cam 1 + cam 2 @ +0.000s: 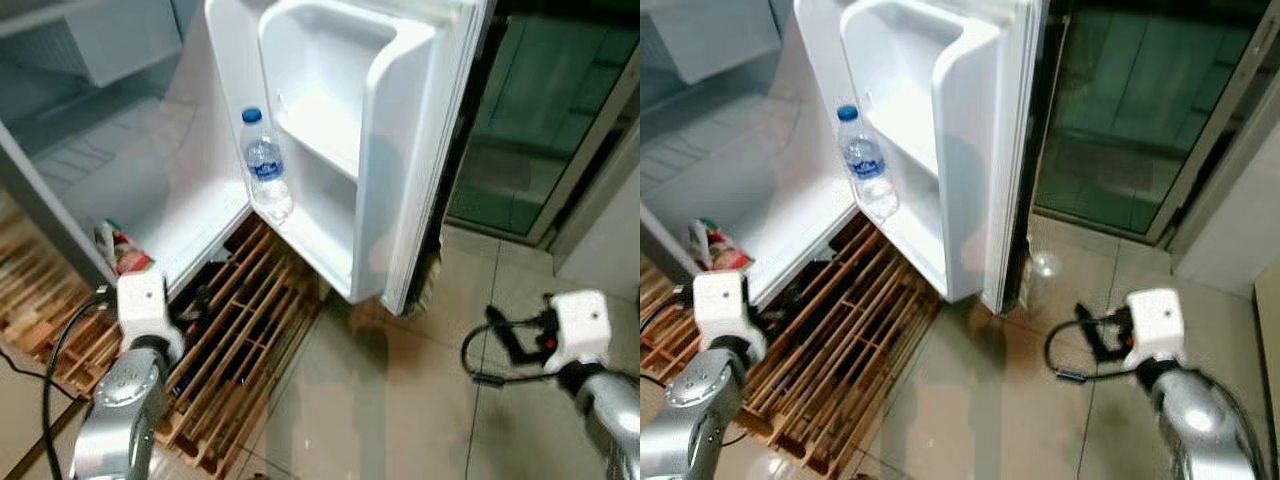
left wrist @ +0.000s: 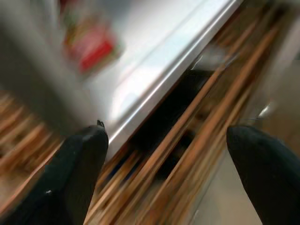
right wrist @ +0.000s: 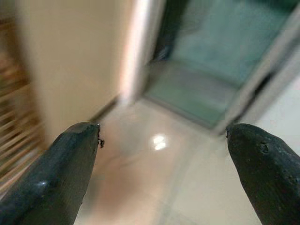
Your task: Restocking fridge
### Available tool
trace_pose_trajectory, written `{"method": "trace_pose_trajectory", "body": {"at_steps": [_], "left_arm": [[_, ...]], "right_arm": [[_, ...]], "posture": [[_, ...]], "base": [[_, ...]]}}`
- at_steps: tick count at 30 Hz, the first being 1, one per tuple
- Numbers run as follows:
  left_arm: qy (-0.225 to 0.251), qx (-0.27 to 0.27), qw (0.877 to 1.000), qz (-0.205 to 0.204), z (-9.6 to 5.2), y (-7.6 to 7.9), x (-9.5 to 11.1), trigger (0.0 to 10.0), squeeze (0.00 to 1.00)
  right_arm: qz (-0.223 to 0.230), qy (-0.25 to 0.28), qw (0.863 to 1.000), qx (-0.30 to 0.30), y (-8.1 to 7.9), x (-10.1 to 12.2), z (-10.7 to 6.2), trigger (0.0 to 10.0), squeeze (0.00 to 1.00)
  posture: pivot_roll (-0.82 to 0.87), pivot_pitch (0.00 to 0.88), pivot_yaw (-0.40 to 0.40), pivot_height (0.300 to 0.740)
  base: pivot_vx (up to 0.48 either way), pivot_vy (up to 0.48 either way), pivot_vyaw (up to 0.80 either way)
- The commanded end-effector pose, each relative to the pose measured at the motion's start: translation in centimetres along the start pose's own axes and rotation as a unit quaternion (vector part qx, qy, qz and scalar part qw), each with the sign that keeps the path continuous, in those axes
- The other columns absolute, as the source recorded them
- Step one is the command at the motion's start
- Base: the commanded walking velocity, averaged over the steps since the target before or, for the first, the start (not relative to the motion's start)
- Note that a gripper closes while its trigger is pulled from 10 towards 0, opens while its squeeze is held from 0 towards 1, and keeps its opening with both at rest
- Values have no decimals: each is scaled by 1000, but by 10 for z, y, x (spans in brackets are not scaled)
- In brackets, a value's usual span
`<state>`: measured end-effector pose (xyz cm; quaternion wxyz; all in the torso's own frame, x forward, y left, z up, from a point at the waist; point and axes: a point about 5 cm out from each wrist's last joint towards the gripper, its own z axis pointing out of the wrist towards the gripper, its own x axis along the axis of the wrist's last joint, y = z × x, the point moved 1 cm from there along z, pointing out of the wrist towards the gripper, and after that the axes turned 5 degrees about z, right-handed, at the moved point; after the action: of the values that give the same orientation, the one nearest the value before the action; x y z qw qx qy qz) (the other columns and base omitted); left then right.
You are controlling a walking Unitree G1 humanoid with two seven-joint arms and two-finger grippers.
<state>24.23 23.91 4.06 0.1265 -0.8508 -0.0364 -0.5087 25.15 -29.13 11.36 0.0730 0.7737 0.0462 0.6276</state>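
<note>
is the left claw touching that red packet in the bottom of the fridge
Apart. In the left wrist view the left claw is open and empty, and the blurred red packet lies well beyond its fingertips.

We see the fridge door (image 1: 380,150) swung wide, leaving bare fridge floor (image 1: 190,200) between a red packet (image 1: 125,258) at the front corner and a water bottle (image 1: 266,165) in the door shelf; a slatted wooden pallet (image 1: 250,340) blocks low approach, tiled floor (image 1: 400,400) is open
</note>
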Motion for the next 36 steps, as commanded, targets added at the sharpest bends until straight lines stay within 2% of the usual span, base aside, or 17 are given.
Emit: {"method": "trace_pose_trajectory", "body": {"at_steps": [1, 4, 6, 7, 12, 17, 21, 24, 26, 28, 30, 31, 32, 33, 34, 35, 36], "left_arm": [[-13, 11, 1000, 14, 1, -3, -6, 10000, 0], [-5, 1, 1000, 6, -1, 0, -5, 10000, 0], [6, -2, 1000, 15, -1, 0, -4, 10000, 0], [5, 4, 1000, 15, -1, -5, -10, 10000, 0], [-7, 25, 1000, 6, -4, -14, -21, 10000, 0], [-24, 46, 998, 32, -17, -33, -54, 10000, 0], [-37, 50, 997, 38, -23, -38, -67, 10000, 0], [-72, 71, 994, 28, -30, -45, -89, 10000, 0], [-114, 94, 989, 13, -38, -51, -108, 10000, 0], [-125, 100, 987, 8, -40, -52, -113, 10000, 0], [-137, 113, 984, -9, -41, -55, -118, 10000, 0], [-137, 113, 984, -9, -41, -55, -118, 10000, 0], [-135, 112, 984, -10, -41, -55, -118, 10000, 0], [-135, 112, 984, -10, -41, -55, -118, 10000, 0], [-138, 111, 984, -7, -43, -57, -120, 10000, 0], [-138, 111, 984, -7, -43, -57, -120, 10000, 0], [-154, 110, 982, 8, -46, -60, -127, 10000, 0]], "right_arm": [[-12, 38, 999, -15, 8, 22, 11, 10000, 0], [-14, 62, 998, -17, 11, 39, 19, 10000, 0], [-20, 74, 997, -9, 9, 49, 24, 10000, 0], [-23, 89, 996, 7, 4, 60, 30, 10000, 0], [-19, 108, 994, 24, -2, 74, 39, 10000, 0], [10, 139, 988, 72, -24, 97, 55, 10000, 0], [13, 146, 985, 85, -32, 102, 58, 10000, 0], [22, 153, 983, 102, -42, 106, 62, 10000, 0], [39, 162, 979, 117, -51, 111, 63, 10000, 0], [45, 164, 978, 121, -54, 113, 63, 10000, 0], [70, 170, 971, 150, -71, 118, 62, 10000, 0], [70, 170, 971, 150, -71, 118, 62, 10000, 0], [81, 168, 967, 174, -86, 119, 60, 10000, 0], [81, 168, 967, 174, -86, 119, 60, 10000, 0], [87, 166, 963, 193, -100, 118, 59, 10000, 0], [87, 166, 963, 193, -100, 118, 59, 10000, 0], [103, 166, 958, 210, -115, 118, 59, 10000, 0]], "posture": [[-85, 0, 62, 740], [-78, 0, 58, 740], [-73, 0, 55, 740], [-70, 0, 53, 740], [-62, 0, 50, 740], [-51, 0, 52, 740], [-45, 0, 50, 740], [-36, 0, 48, 740], [-33, 0, 49, 740], [-32, 0, 49, 740], [-29, 0, 45, 740], [-29, 0, 45, 740], [-31, 0, 48, 740], [-31, 0, 48, 740], [-33, 0, 52, 740], [-33, 0, 52, 740], [-35, 0, 55, 740]], "base": [[0, 0, 0], [0, 0, 0], [0, 0, 0], [0, 0, 0], [0, 0, 0], [0, 0, 0], [0, 0, 0], [0, 0, 0], [0, 0, 0], [0, 0, 0], [0, 0, 0], [0, 0, 0], [0, 0, 0], [0, 0, 0], [0, 0, 0], [0, 0, 0], [0, 0, 0]]}}
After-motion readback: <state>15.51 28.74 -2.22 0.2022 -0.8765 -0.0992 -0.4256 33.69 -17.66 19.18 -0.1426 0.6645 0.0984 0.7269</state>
